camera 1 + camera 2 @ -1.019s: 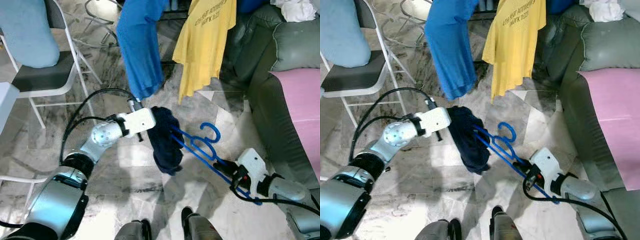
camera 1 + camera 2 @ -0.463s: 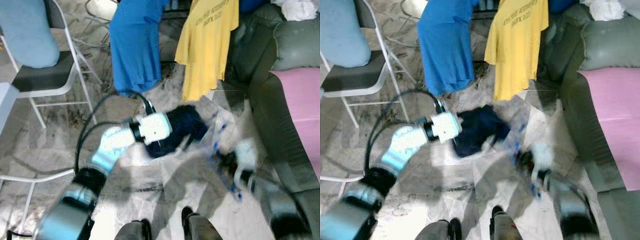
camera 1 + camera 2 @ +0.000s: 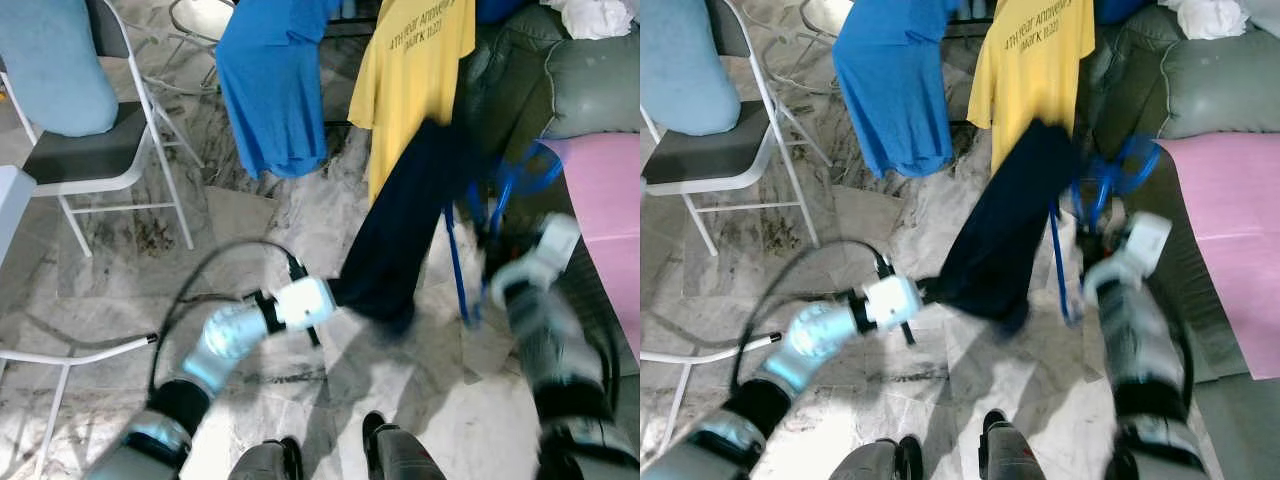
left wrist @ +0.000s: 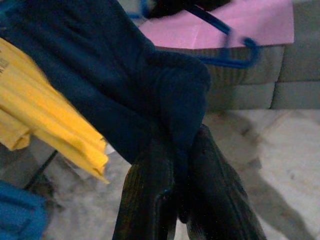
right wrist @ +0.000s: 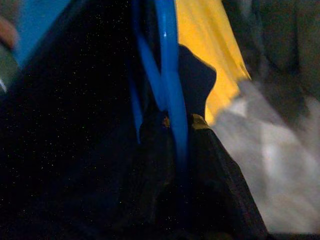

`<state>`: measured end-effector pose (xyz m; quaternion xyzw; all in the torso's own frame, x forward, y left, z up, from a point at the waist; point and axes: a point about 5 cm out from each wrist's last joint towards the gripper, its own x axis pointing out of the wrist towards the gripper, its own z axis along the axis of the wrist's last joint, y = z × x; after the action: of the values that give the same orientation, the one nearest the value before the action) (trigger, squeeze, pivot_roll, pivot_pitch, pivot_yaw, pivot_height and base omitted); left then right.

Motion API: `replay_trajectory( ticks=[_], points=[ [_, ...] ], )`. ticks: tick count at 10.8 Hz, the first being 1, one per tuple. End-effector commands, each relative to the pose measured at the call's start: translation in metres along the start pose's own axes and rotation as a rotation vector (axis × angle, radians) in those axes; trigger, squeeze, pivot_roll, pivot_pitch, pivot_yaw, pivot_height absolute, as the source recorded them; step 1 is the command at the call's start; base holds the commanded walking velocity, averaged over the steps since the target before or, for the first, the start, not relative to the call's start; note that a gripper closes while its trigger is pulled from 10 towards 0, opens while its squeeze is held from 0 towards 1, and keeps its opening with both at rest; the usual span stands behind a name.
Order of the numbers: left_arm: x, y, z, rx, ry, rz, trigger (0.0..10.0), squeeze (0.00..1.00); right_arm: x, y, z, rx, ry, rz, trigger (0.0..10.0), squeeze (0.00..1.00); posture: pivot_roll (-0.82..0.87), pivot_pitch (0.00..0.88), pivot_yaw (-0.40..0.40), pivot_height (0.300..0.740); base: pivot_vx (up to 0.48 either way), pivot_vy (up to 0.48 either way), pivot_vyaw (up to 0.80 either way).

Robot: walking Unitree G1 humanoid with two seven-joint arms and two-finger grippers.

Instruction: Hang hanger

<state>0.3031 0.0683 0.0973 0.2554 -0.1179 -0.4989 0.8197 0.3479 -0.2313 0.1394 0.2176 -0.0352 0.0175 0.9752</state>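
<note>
Swung up fast from a second earlier: blue plastic hanger [image 3: 478,235] lifted off its low, flat slant near the marble floor [image 3: 240,215] and stood almost upright beside the grey-green sofa [image 3: 585,80], hook uppermost. Carried there by the right gripper [image 5: 176,131], fingers pinched shut on the hanger's thin blue bar, as seen in the right wrist view. Dragged along too: dark navy garment [image 3: 405,235], no longer a bunched lump low between the arms, now drawn out into a long slanted drape in front of the hanging yellow T-shirt [image 3: 415,75]. Dropped lower and nearer the robot's feet: left gripper [image 4: 177,200], fingers closed tight on the garment's bottom end, cloth wadded between them. Blurred badly on both arms, so mid-swing by the look of it. Shifted slightly as well, the bright blue hanging shirt [image 3: 272,85].

Judged light and rigid, that hanger, though thin and smooth enough to twist in a pinch; best held on the lower bar or the neck, hook left free for the rail. Judged soft, limp and slippery on plastic, the garment; likely to slide off a tilted shoulder unless kept taut from the hem.
</note>
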Motion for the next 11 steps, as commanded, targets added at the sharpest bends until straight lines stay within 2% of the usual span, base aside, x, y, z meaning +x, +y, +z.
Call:
replay_trajectory(
  ticks=[1, 2, 4, 5, 6, 8, 9, 11],
  points=[
    [-0.009, -0.027, -0.021, -0.048, 0.111, -0.092, 10.0, 0.0, 0.008, 0.008, 0.056, 0.175, -0.263, -0.027, 10.0, 0.0, -0.08, 0.252, 0.096, 0.74, 0.0, 0.0, 0.0],
    [-0.006, -0.034, -0.023, -0.07, 0.121, -0.107, 10.0, 0.0, 0.012, 0.024, 0.064, 0.244, -0.295, 0.04, 10.0, 0.0, -0.08, 0.251, 0.095, 0.74, 0.0, 0.0, 0.0],
    [0.005, -0.047, -0.029, -0.075, 0.17, -0.119, 10.0, 0.0, 0.01, 0.084, 0.065, 0.278, -0.252, 0.339, 10.0, 0.0, -0.1, 0.247, 0.088, 0.74, 0.0, 0.0, 0.0],
    [0.011, -0.049, -0.031, -0.082, 0.21, -0.094, 10.0, 0.0, 0.001, 0.109, 0.058, 0.213, -0.217, 0.493, 10.0, 0.0, -0.1, 0.243, 0.085, 0.74, 0.0, 0.0, 0.0],
    [0.018, -0.049, -0.03, -0.1, 0.225, -0.08, 10.0, 0.0, -0.008, 0.124, 0.044, 0.075, -0.176, 0.582, 10.0, 0.0, -0.1, 0.239, 0.084, 0.74, 0.0, 0.0, 0.0],
    [0.022, -0.049, -0.03, -0.136, 0.226, -0.065, 10.0, 0.0, -0.014, 0.129, 0.035, -0.056, -0.166, 0.591, 10.0, 0.0, -0.1, 0.239, 0.095, 0.74, 0.0, 0.0, 0.0],
    [0.021, -0.05, -0.031, -0.162, 0.22, -0.052, 10.0, 1.0, -0.018, 0.129, 0.026, -0.186, -0.164, 0.603, 10.0, 0.0, -0.1, 0.24, 0.1, 0.74, 0.0, 0.0, 0.0],
    [0.018, -0.047, -0.033, -0.156, 0.226, 0.001, 10.0, 1.0, -0.024, 0.128, 0.012, -0.289, -0.151, 0.603, 10.0, 0.0, -0.1, 0.241, 0.094, 0.74, 0.0, 0.0, 0.0]
  ],
)
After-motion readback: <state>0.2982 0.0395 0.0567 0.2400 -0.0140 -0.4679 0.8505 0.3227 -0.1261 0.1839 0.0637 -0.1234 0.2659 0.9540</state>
